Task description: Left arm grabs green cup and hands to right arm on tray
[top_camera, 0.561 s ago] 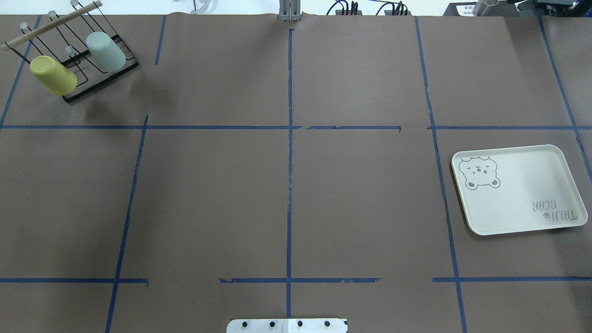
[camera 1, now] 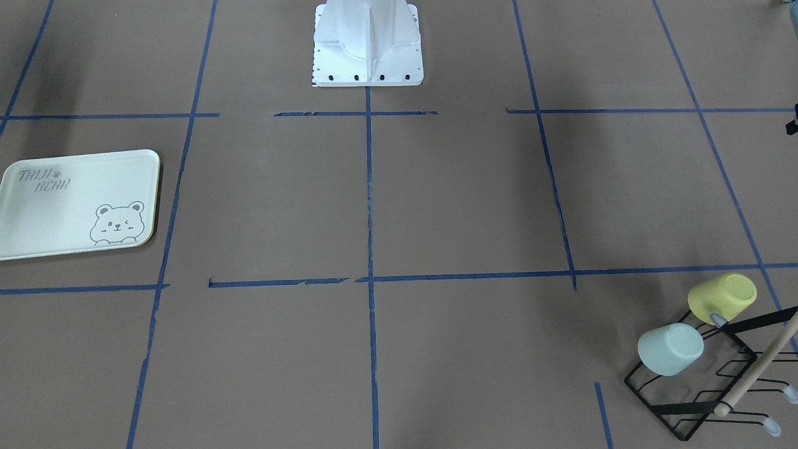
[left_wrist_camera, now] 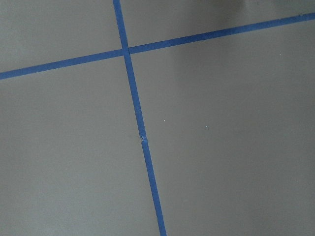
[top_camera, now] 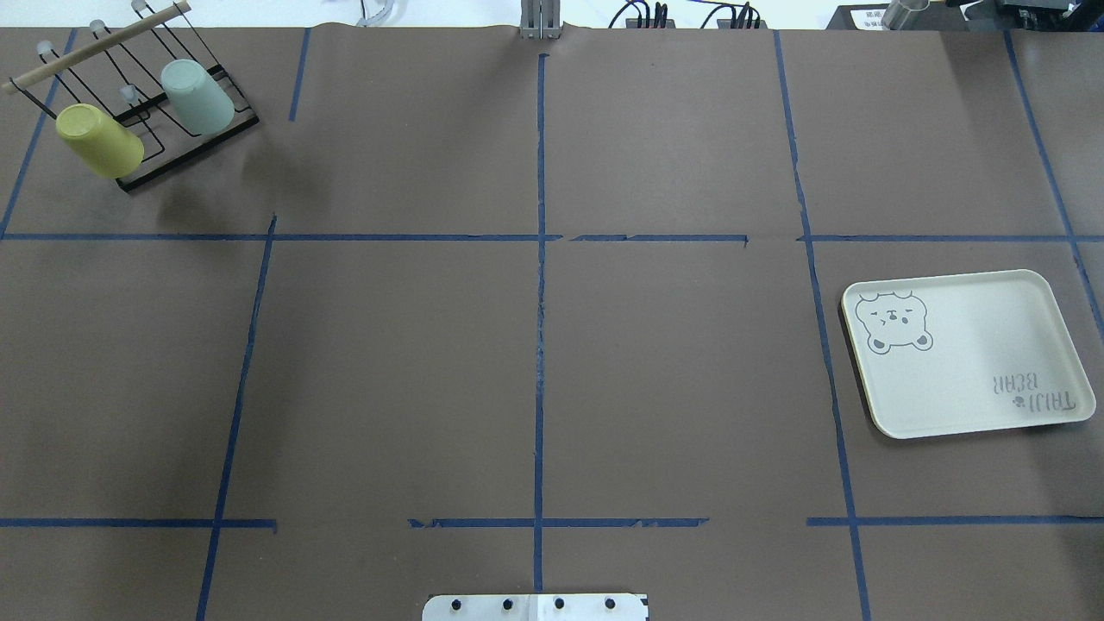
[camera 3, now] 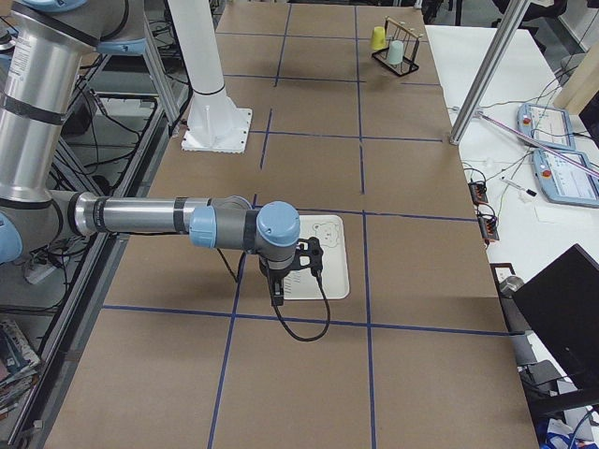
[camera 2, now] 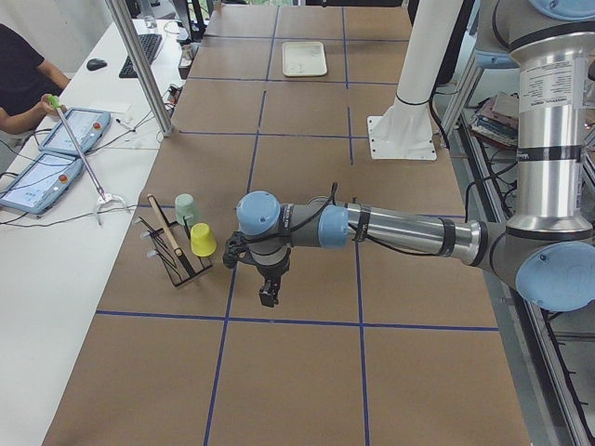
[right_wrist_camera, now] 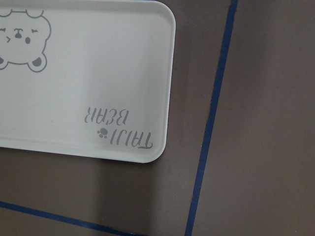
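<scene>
The green cup point(top_camera: 197, 97) hangs upside down on a black wire rack point(top_camera: 185, 153) at the table's far left corner, and also shows in the front view point(camera 1: 670, 349). The tray point(top_camera: 966, 345) lies empty at the right. My left gripper point(camera 2: 269, 295) shows in the left side view and at the front view's right edge. It points down over the table, a short way from the rack, apart from the cup point(camera 2: 185, 208). My right gripper point(camera 3: 277, 297) shows only in the right side view, over the tray's point(camera 3: 335, 267) near edge. I cannot tell whether either is open or shut.
A yellow cup point(top_camera: 99, 140) hangs on the same rack beside the green one. A wooden bar point(top_camera: 95, 45) runs across the rack's top. The robot's base plate point(top_camera: 535, 608) sits at the near middle edge. Blue tape lines cross the brown table cover.
</scene>
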{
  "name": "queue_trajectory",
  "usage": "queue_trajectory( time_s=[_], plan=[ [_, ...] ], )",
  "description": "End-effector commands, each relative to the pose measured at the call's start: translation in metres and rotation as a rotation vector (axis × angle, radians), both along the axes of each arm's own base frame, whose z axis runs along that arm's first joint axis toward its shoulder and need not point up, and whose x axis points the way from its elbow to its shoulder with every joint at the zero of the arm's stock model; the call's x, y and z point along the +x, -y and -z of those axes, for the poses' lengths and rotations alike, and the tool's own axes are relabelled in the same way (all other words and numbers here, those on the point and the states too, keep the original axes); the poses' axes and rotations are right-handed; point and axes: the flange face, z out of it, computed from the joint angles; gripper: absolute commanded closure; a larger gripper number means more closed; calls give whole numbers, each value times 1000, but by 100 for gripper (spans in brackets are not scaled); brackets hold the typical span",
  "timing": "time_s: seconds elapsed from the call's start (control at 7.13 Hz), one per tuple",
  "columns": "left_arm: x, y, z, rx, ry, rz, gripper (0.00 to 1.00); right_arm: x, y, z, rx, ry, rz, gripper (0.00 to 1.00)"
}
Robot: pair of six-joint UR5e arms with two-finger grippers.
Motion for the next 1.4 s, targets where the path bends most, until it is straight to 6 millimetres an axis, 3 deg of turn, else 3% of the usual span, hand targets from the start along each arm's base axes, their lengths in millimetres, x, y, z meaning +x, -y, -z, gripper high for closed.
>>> queue_trajectory(
  time_s=[0.0,0.56,0.7,1.12,1.26],
  plan=[
    [-1,0,1,2,0,4,0,0,4,4,30,1,2,0],
    [0,-4,9,10,-10,15,0,-1,3,-7,51,10,0,0],
    [0,-4,19,29,-13,16,0,-1,4,-7,54,10,0,0],
    [8,-1,88,154,-120,54,0,-2,7,-4,68,14,6,0],
    [36,7,104,147,-130,40,0,-3,7,-4,68,14,8,0]
  ],
)
